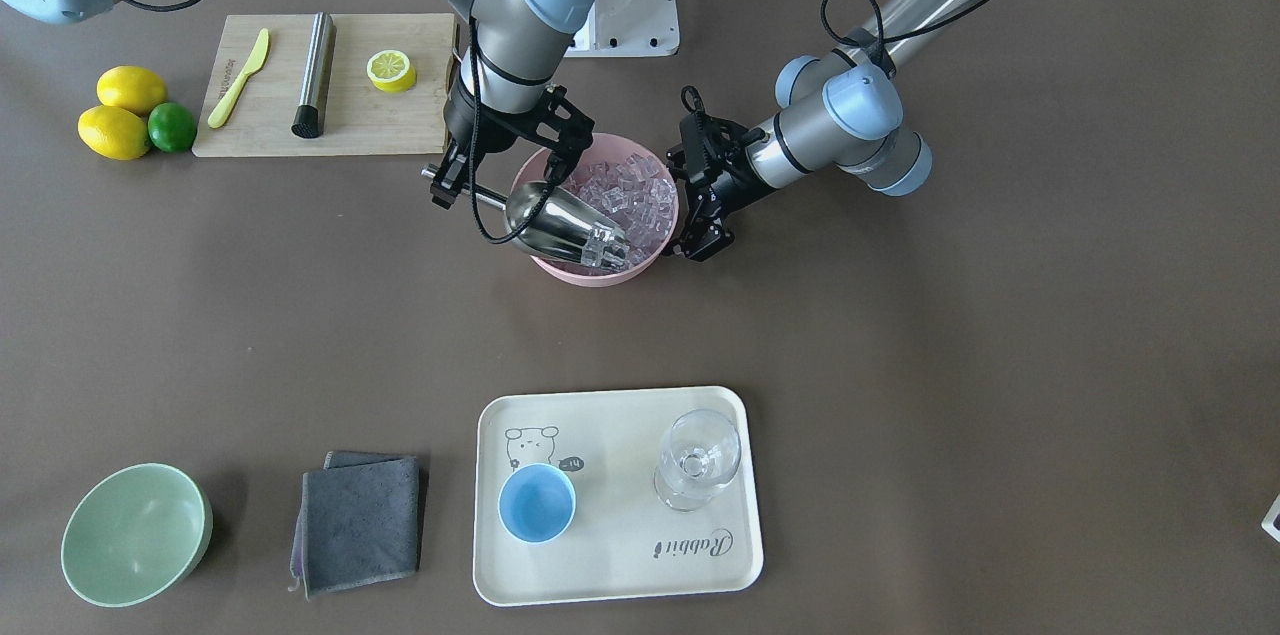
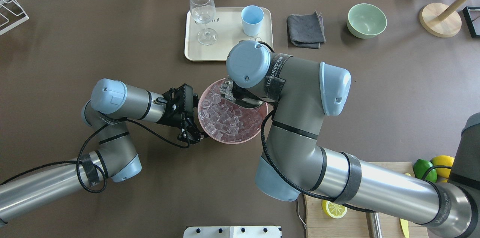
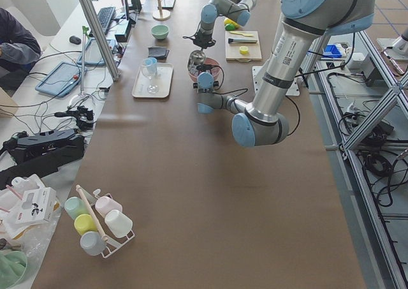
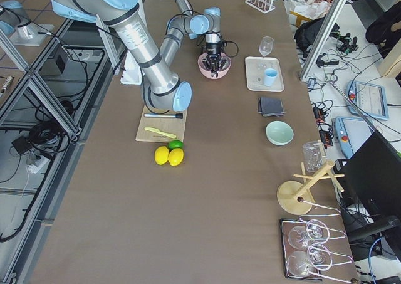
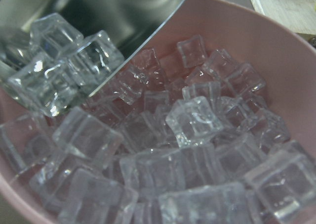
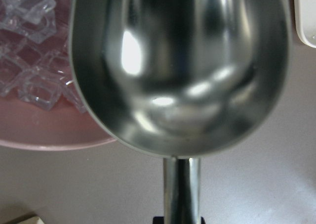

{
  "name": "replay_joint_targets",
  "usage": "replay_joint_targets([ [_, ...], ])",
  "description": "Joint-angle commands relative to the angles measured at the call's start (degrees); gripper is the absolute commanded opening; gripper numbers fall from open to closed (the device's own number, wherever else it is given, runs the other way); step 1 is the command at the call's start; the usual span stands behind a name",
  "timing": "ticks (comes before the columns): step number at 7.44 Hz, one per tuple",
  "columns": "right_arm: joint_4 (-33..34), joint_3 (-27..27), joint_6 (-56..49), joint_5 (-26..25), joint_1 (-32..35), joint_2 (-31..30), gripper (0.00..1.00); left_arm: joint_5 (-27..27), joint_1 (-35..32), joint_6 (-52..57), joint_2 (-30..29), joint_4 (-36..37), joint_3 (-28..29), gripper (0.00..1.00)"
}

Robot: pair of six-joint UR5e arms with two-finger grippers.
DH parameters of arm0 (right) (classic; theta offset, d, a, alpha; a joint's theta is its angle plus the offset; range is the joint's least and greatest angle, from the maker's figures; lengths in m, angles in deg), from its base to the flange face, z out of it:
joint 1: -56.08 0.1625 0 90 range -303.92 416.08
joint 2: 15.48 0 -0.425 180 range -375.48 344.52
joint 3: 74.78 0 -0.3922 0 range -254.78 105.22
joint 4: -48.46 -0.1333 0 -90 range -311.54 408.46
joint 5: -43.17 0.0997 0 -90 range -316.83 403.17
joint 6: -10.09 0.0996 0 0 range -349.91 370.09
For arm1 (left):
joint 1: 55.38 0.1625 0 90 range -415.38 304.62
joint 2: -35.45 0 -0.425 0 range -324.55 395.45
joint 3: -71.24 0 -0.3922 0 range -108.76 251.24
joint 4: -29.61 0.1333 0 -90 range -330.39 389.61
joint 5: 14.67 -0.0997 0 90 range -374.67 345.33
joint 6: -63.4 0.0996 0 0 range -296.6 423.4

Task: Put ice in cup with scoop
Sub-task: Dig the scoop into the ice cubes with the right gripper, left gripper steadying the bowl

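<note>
- Right gripper (image 1: 458, 183): clamped on the short handle of the scoop (image 1: 562, 220). The trough reaches over the bowl (image 1: 590, 277), with its open end toward the rim farthest from the robot.
- Left gripper (image 2: 194, 118): set against the bowl's outer wall on the robot's left. Its fingers do not pinch the rim but merely flank it.
- Ice (image 1: 640, 190): heaped in the bowl. Three or four cubes sit at the scoop's lip, as the left wrist view shows.
- Cup (image 1: 537, 503): upright and empty, well apart from the bowl on the side away from the robot. It stands on a tray (image 1: 620, 575) beside a glass (image 1: 698, 460).
- Handling, as a judgement: the cubes are hard, light and slick, and will likely slide off polished steel at any forward tilt, so carry the trough level. The scoop is stiff, and you should keep hold of it by the handle. The cup looks light and narrow-mouthed, so pour slowly from just above it and avoid nudging it.
- Count: one scoop, one cup, two bowls, one tray, one glass. The cubes are too many to count.
</note>
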Motion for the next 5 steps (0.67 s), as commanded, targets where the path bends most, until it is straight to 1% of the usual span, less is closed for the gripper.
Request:
replay_joint_targets([
  [1,-5.51,-2.19,2.83,1.07,-0.09,-2.59,0.0,0.06,-0.08,0.05,0.04,0.24,-0.06,0.98],
  [2,-6.4,-3.76,3.88,1.07,-0.09,-3.82,0.0,0.06,-0.09,-0.03,0.04,0.24,-0.06,0.98],
  [4,-10.78,-7.01,4.24,1.16,-0.87,-6.71,0.0,0.15,-0.09,0.05,0.04,0.24,-0.06,0.98],
  [5,-12.89,-9.38,6.59,1.07,-0.88,-8.38,0.0,0.15,-0.17,0.14,0.13,0.24,-0.06,0.98],
])
